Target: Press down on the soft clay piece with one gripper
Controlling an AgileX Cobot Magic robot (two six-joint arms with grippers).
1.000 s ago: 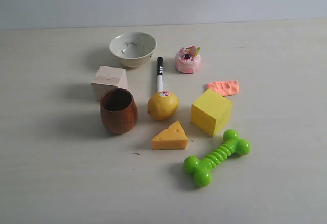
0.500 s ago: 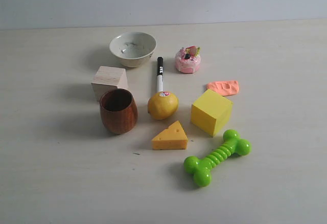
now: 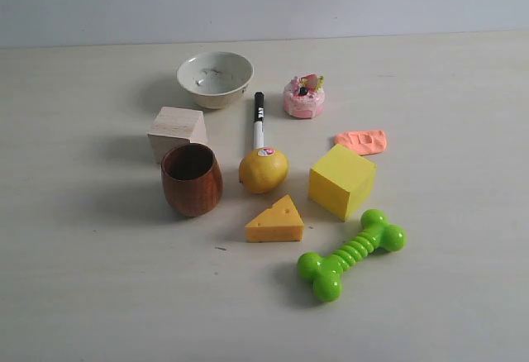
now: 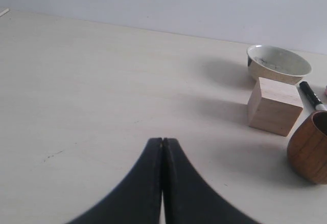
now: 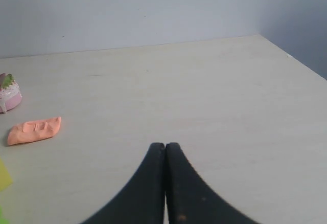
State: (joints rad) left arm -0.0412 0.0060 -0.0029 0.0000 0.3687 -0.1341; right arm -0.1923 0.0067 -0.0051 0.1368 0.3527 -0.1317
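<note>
The soft clay piece (image 3: pixel 361 140), a thin salmon-orange slab, lies flat on the table just behind the yellow cube (image 3: pixel 341 181). It also shows in the right wrist view as the same clay piece (image 5: pixel 33 130), well off to the side of my right gripper (image 5: pixel 165 144), which is shut with nothing between its fingers. My left gripper (image 4: pixel 162 140) is shut too, empty, over bare table some way from the wooden block (image 4: pixel 274 106). Neither gripper appears in the exterior view.
Around the clay stand a pink cake toy (image 3: pixel 303 97), a marker (image 3: pixel 258 120), a lemon (image 3: pixel 264 170), a cheese wedge (image 3: pixel 274 221), a green bone toy (image 3: pixel 350 254), a brown wooden cup (image 3: pixel 191 179), a wooden block (image 3: pixel 176 132) and a white bowl (image 3: pixel 215 78).
</note>
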